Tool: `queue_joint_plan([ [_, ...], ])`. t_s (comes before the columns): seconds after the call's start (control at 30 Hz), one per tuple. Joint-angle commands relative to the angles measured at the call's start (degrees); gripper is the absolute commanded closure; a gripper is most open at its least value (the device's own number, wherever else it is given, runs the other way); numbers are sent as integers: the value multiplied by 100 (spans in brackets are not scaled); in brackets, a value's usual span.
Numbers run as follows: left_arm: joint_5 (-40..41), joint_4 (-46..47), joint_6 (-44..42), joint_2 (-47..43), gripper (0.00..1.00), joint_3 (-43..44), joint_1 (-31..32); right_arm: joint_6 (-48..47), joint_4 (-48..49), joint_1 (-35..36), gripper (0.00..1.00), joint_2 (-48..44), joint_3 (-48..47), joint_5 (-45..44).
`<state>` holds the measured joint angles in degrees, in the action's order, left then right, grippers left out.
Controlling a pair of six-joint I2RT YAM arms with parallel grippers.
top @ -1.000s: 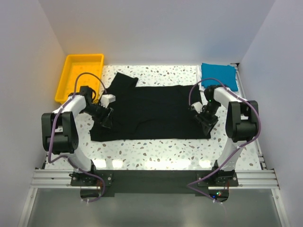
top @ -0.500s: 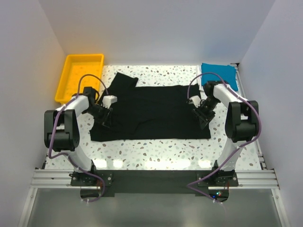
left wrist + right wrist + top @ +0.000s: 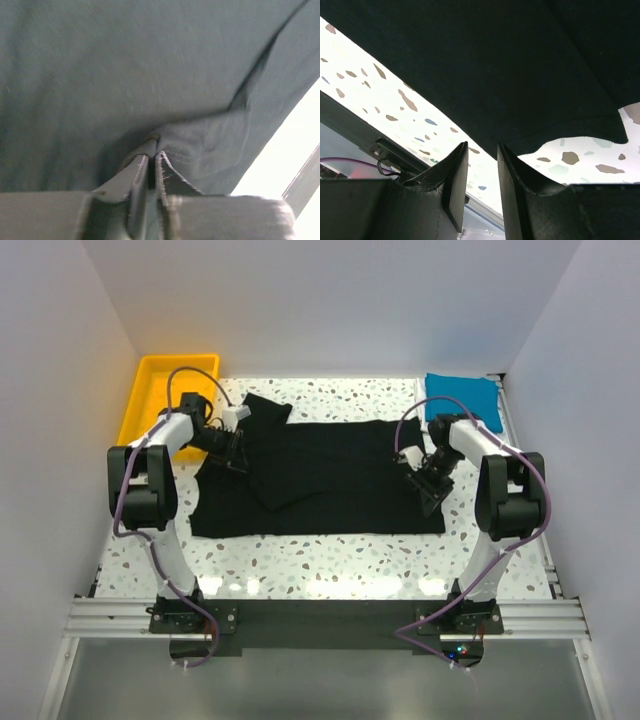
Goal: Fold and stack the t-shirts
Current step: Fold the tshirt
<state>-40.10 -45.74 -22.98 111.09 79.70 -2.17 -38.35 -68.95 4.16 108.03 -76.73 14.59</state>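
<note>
The large black t-shirt (image 3: 330, 475) lies spread across the middle of the table, with a sleeve (image 3: 262, 408) pointing to the far left. My left gripper (image 3: 232, 443) is over the left part of the shirt. In the left wrist view my left gripper (image 3: 153, 149) is shut on a stitched fold of the dark cloth (image 3: 200, 145). My right gripper (image 3: 428, 486) hovers at the shirt's right edge. The right wrist view shows my right gripper (image 3: 482, 149) open a little, the black hem (image 3: 570, 127) just beyond its tips and nothing between them. A folded bright blue t-shirt (image 3: 462, 400) rests at the far right.
A yellow plastic tray (image 3: 150, 400) stands at the far left corner. The speckled table top (image 3: 330, 555) shows in front of the shirt. White walls close in on both sides and at the back.
My left gripper closed on the left part of the shirt and moved toward the far side, pulling up a fold. My right gripper narrowed and shifted slightly toward the far side.
</note>
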Motion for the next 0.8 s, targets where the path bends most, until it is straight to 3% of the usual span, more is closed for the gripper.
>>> queue_joint_plan([
  [0.0,-560,512,610,272,82,405,7,56,48,23,66,-89,61,-17],
  [0.07,-613,915,979,282,79,423,-11,38,83,23,66,-168,132,-131],
  [0.13,-613,1162,1260,194,65,345,-20,29,162,14,67,-220,246,-202],
  [0.27,-719,1603,1350,-297,54,99,-151,-32,198,14,67,-317,378,-281],
  [0.5,255,549,-503,-1466,53,-727,-64,-85,180,-3,67,-432,396,-343],
  [0.63,564,513,-795,-1818,52,-1727,120,-76,189,-3,67,-432,404,-360],
  [0.77,1134,1145,-708,-2091,44,-2336,902,-59,277,-3,67,-449,536,-527],
])
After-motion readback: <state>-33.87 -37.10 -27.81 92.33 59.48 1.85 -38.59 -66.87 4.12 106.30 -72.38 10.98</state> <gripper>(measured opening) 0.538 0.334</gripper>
